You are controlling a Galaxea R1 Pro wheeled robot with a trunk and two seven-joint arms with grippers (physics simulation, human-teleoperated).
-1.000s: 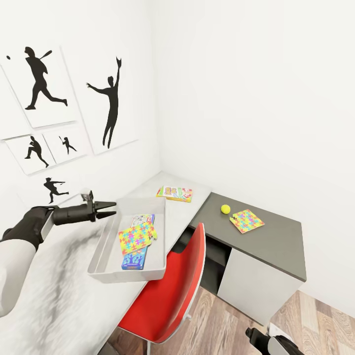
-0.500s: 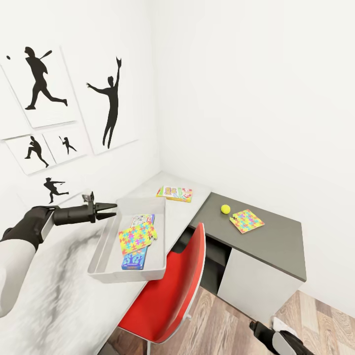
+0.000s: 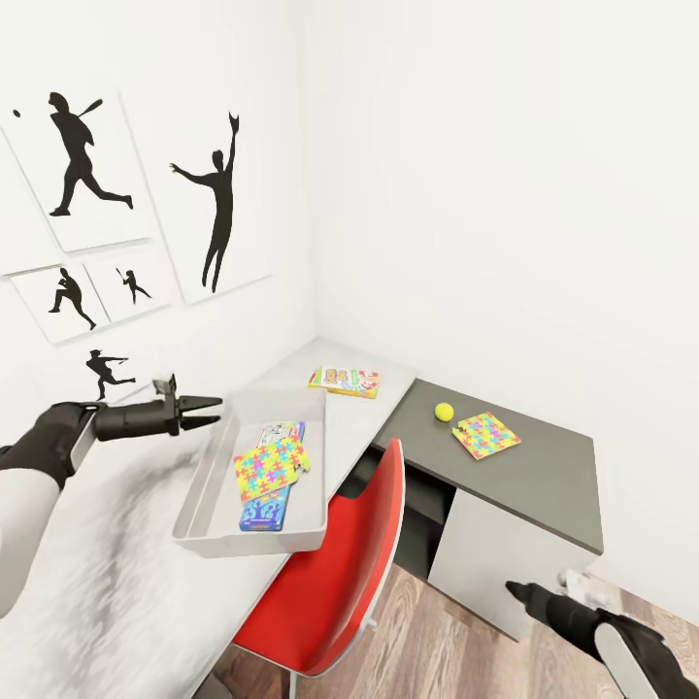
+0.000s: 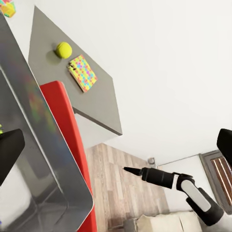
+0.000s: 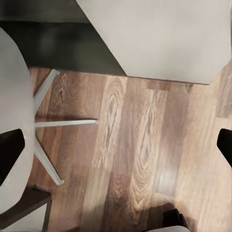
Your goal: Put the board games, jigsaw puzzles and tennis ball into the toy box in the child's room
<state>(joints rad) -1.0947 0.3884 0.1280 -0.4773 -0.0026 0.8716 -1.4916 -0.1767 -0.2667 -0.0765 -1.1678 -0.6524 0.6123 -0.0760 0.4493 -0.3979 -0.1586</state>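
Jaws of the left gripper (image 3: 209, 403) stood apart, empty, beside the toy box (image 3: 204, 495); right jaws apart too. Next, I judge: the tennis ball (image 3: 444, 412) on the counter (image 3: 544, 466).

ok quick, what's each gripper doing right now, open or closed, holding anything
Left gripper: open, holding nothing, beside the toy box.
Right gripper: open, holding nothing, low over the floor.
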